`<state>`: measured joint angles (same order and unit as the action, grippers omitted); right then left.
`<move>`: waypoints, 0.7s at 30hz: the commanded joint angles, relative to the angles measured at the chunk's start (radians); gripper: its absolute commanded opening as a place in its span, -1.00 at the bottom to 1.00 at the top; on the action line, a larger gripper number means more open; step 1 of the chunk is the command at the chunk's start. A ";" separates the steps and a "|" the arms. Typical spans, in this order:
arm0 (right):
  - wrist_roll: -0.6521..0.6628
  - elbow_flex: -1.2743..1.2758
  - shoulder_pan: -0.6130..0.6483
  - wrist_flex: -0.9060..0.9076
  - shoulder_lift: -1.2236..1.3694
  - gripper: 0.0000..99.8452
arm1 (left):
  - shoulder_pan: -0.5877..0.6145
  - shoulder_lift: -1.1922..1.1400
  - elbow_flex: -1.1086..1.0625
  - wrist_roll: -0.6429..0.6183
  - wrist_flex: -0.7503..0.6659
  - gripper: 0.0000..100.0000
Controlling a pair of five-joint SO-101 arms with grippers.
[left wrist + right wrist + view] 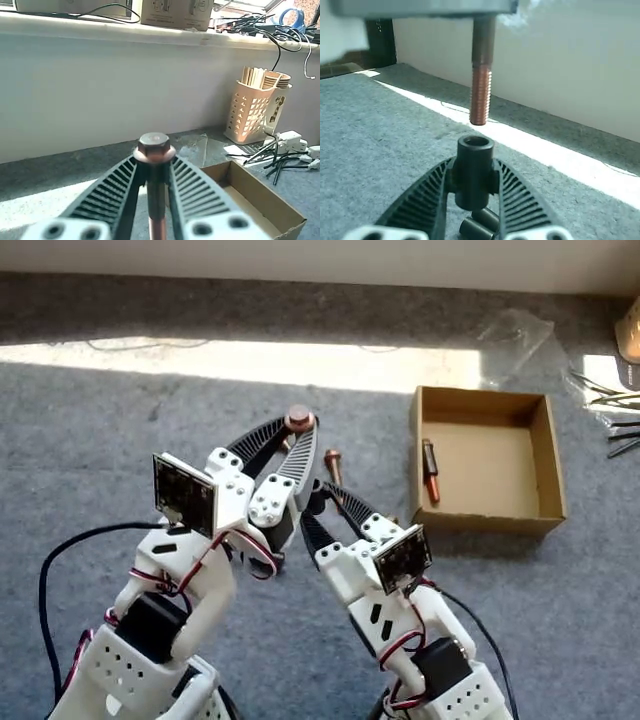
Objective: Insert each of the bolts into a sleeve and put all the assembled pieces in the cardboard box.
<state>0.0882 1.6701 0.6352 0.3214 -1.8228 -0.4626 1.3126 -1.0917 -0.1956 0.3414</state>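
The left gripper (155, 169) has its jaws clamped on the bolt (154, 146), head just above their tips, shank hanging below. The right gripper (474, 169) pinches the sleeve (475, 150) upright between its jaws, with the bore just under the threads. Centre the bolt over the bore first, then lower it straight.

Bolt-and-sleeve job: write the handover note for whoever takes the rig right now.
Left gripper: shut on a bolt, head up, threads down.
Right gripper: shut on a sleeve, upright, mouth up.
The bolt's tip hangs just above the sleeve's mouth, not yet inside.
Done: one piece that looks assembled lies in the cardboard box.
Left: seat this bolt and box the piece; then the loose bolts on the carpet, with the spare sleeves lying under the right gripper.
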 commanded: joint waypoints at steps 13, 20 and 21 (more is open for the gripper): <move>0.009 0.114 0.010 0.004 -0.004 -0.99 | 0.001 -0.005 0.058 -0.078 0.026 -0.99; 0.009 0.114 0.010 0.004 -0.004 -0.99 | -0.001 -0.005 0.058 -0.081 0.032 -0.99; 0.009 0.114 0.010 0.004 -0.004 -0.99 | -0.001 -0.005 0.058 -0.081 0.032 -0.99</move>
<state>0.0882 1.6701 0.6352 0.3214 -1.8228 -0.4641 1.3126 -1.0917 -0.2677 0.3705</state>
